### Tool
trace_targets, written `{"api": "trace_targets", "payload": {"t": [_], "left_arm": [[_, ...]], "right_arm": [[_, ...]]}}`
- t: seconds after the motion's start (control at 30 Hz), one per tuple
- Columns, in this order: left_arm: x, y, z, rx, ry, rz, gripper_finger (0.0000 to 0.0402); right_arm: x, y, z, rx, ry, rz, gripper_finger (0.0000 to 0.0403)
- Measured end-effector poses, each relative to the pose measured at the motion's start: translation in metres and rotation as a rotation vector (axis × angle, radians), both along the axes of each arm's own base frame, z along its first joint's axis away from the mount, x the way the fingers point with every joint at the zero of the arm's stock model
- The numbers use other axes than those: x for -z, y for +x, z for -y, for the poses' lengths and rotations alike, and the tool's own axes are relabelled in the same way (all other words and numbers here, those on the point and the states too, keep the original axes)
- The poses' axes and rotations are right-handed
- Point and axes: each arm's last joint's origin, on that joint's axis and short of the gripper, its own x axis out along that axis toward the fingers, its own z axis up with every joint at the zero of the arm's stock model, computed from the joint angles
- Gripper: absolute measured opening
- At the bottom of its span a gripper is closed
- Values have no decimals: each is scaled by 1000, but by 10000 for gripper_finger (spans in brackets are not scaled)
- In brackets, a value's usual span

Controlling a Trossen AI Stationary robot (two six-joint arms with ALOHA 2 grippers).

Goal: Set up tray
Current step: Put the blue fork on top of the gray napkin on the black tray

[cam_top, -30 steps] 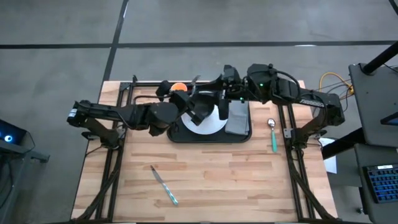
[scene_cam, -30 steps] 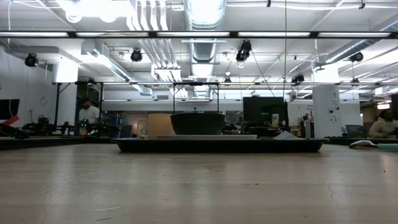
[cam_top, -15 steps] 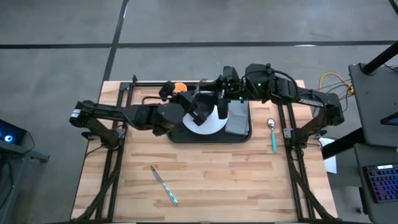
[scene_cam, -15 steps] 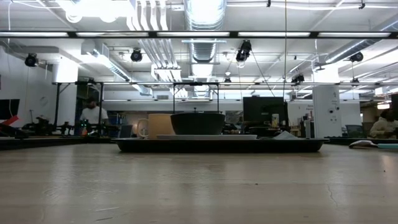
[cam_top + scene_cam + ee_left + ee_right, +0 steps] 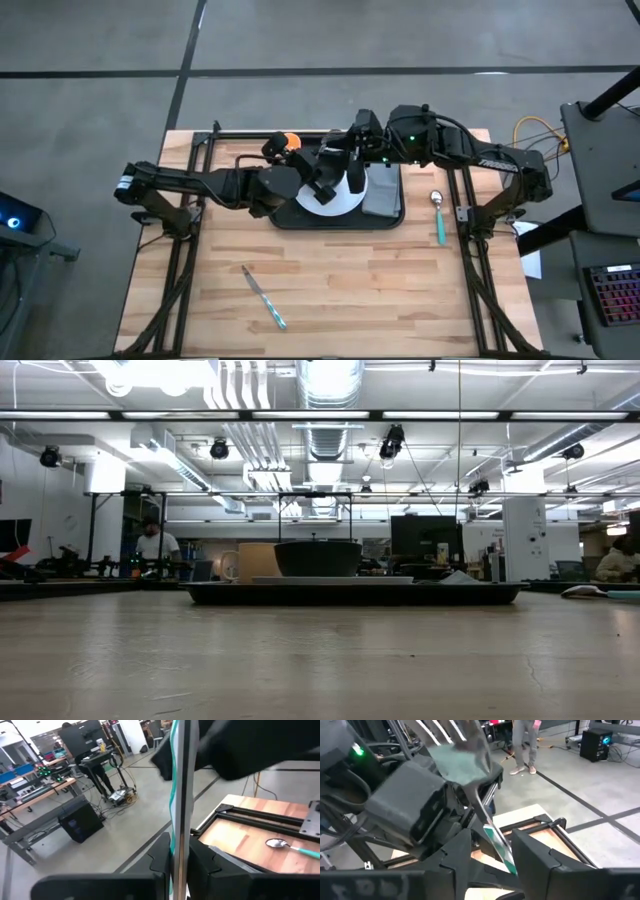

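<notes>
The black tray (image 5: 340,225) lies mid-table and carries a white plate (image 5: 335,202) and a grey napkin (image 5: 382,196). The low view shows a black bowl (image 5: 318,558) on the plate and a tan mug (image 5: 250,562). Both grippers meet above the tray's far part, on a fork with a teal handle (image 5: 497,842) and metal tines (image 5: 437,727). My left gripper (image 5: 180,862) is shut on the fork. My right gripper (image 5: 492,855) is open, its fingers standing on either side of the teal handle. My left gripper pinches the fork's shaft (image 5: 181,840) between its two fingers (image 5: 161,857), and the fork runs on past the fingertips along them. The fork is lifted clear above the tray, its tines away from the table. My right gripper touches nothing that I can see.
A teal-handled spoon (image 5: 438,214) lies right of the tray and a knife (image 5: 265,298) lies on the near left of the table. The mug's orange top (image 5: 288,141) shows by the tray's far left corner. A person (image 5: 152,545) stands in the room behind.
My left gripper has moved a little right, carrying the fork closer to my right gripper. My right gripper has hardly moved. The person in the room behind has walked to the right.
</notes>
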Motion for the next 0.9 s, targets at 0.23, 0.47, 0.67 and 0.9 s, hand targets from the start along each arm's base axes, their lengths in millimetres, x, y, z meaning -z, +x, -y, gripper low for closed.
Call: {"api": "trace_targets", "payload": {"t": [0.23, 0.47, 0.67, 0.9], "left_arm": [[1, 3, 2, 35, -14, 12, 17], [1, 3, 2, 32, -25, 24, 17], [-2, 1, 0, 77, -15, 5, 73], [-18, -25, -2, 154, -35, -7, 157]], "right_arm": [[3, 4, 1, 0, -19, -12, 65], [2, 1, 2, 6, -49, -19, 20], [0, -19, 7, 33, -9, -94, 16], [3, -57, 25, 106, 89, -269, 15]]}}
